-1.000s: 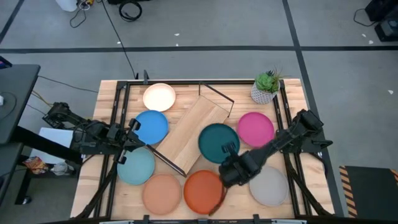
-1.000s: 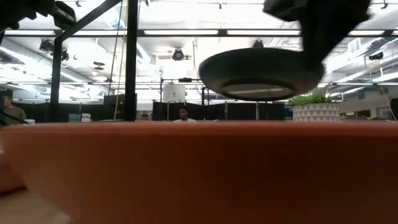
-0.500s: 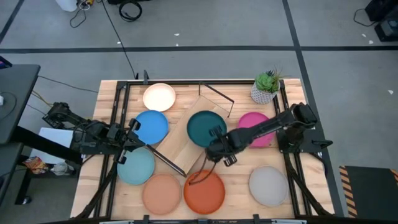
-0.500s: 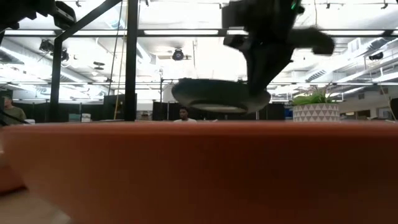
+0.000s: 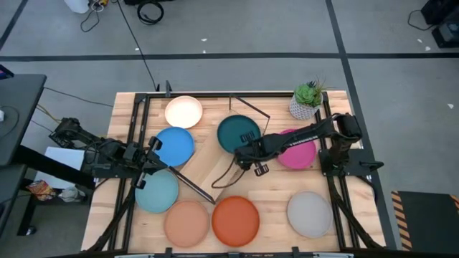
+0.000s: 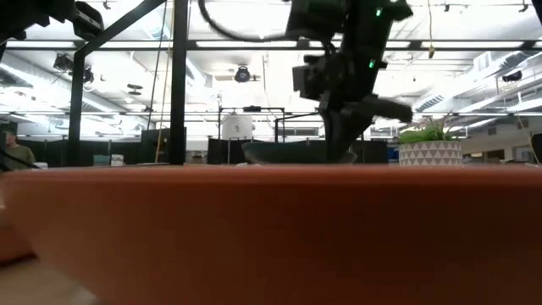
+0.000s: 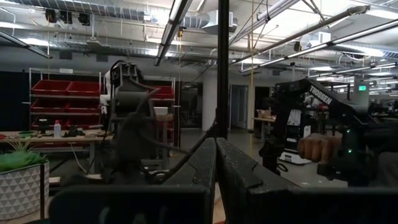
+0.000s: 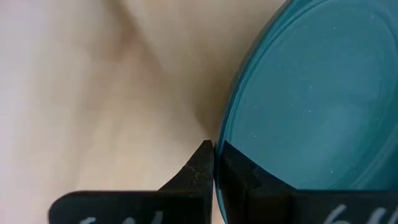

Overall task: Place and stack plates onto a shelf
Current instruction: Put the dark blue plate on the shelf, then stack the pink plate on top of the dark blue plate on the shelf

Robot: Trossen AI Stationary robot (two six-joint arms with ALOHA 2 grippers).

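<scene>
From overhead I see my right claw (image 5: 247, 149) pinched shut on the rim of the teal plate (image 5: 237, 133), holding it over the far end of the shelf (image 5: 215, 168), the light-wood board that lies slantwise in the middle of the desk (image 5: 276, 201). In my right wrist camera the two dark fingers (image 8: 208, 163) meet on the plate's edge, with pale wood grain beside it. I cannot tell from above whether the plate already touches the board; the level camera shows it low under the arm, behind the orange rim that fills the foreground, near the potted plant (image 6: 430, 144).

My left claw (image 5: 149, 166) waits at the left side of the desk, between the blue plate (image 5: 174, 146) and the light blue plate (image 5: 158, 191), fingers pressed together with nothing in them, as my left wrist camera also shows.

The other plates lie flat on the desk: the cream plate (image 5: 183, 112) at the far left of the shelf, the pink plate (image 5: 297, 152) partly under my right arm, the peach plate (image 5: 186, 221), the orange plate (image 5: 235, 219) and the grey plate (image 5: 310, 213) in a row along the near edge. The plant stands at the far right corner.
</scene>
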